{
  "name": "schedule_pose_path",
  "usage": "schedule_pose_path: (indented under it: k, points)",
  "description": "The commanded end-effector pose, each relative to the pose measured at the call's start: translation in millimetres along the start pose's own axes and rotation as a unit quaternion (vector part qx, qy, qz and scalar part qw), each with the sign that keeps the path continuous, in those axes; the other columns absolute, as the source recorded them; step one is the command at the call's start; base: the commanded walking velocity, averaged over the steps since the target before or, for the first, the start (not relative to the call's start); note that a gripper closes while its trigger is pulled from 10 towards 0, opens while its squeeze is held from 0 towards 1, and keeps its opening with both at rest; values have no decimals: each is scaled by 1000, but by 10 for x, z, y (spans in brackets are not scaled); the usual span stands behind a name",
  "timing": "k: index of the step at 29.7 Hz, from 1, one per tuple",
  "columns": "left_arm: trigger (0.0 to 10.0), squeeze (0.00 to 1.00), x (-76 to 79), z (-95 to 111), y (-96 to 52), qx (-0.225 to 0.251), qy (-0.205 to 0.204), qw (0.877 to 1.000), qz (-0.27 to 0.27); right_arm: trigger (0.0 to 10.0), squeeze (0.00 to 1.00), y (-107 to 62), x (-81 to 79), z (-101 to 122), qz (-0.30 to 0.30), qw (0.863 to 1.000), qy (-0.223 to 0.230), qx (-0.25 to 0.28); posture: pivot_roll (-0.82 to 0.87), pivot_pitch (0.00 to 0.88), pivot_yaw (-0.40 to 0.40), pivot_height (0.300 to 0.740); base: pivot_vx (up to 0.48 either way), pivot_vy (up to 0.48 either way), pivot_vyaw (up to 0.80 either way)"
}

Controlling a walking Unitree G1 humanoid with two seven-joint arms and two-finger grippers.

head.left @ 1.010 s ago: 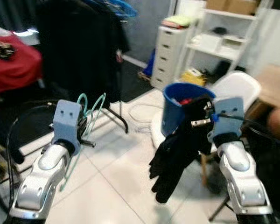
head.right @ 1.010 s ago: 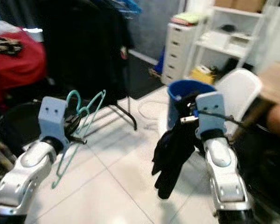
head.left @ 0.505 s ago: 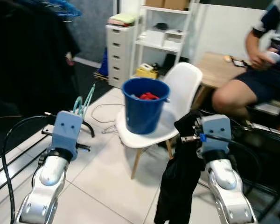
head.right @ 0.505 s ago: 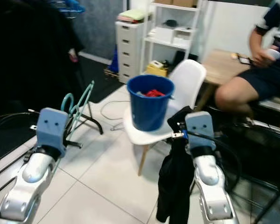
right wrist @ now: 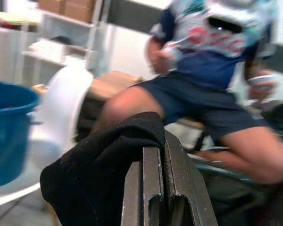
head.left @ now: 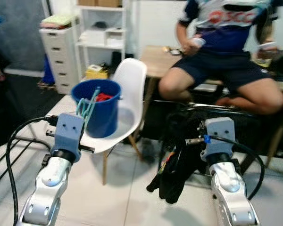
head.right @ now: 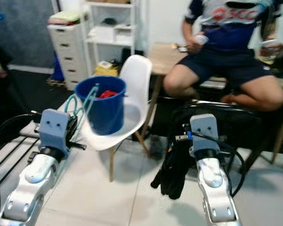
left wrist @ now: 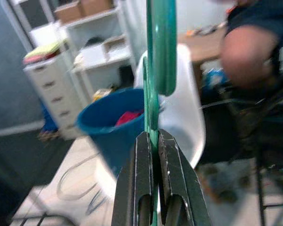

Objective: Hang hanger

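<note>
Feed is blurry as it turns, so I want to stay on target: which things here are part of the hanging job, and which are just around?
Job:
teal plastic hanger, gripped in left pincer
black fabric garment, clamped in right pincer

Around:
blue plastic bucket on white moulded chair
white drawer unit
seated person

Seated person point(head.left: 226, 52), head cut off.
</note>
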State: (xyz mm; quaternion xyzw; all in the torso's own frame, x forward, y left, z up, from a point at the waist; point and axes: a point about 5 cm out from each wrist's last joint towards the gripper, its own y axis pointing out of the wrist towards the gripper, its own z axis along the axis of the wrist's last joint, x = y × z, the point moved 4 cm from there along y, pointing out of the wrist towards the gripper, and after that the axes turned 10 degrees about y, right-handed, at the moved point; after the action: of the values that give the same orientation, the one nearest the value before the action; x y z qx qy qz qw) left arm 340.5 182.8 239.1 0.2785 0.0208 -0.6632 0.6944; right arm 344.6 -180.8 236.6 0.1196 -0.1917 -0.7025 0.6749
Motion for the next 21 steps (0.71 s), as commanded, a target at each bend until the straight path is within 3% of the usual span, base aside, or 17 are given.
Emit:
schedule_pose_path:
  k: [1, 21]
  points:
    - [10000, 0, -24, -28, -23, -4, 6, 1000, 4, 10000, 0, -5, -3, 55, -2, 1000, 6, 15, -42, 144, -18, 740, 0, 0, -800]
    - [10000, 0, -58, 38, 21, 5, 7, 1000, 6, 10000, 0, 35, -4, 88, -6, 1000, 15, 18, -37, 157, -20, 740, 0, 0, -800]
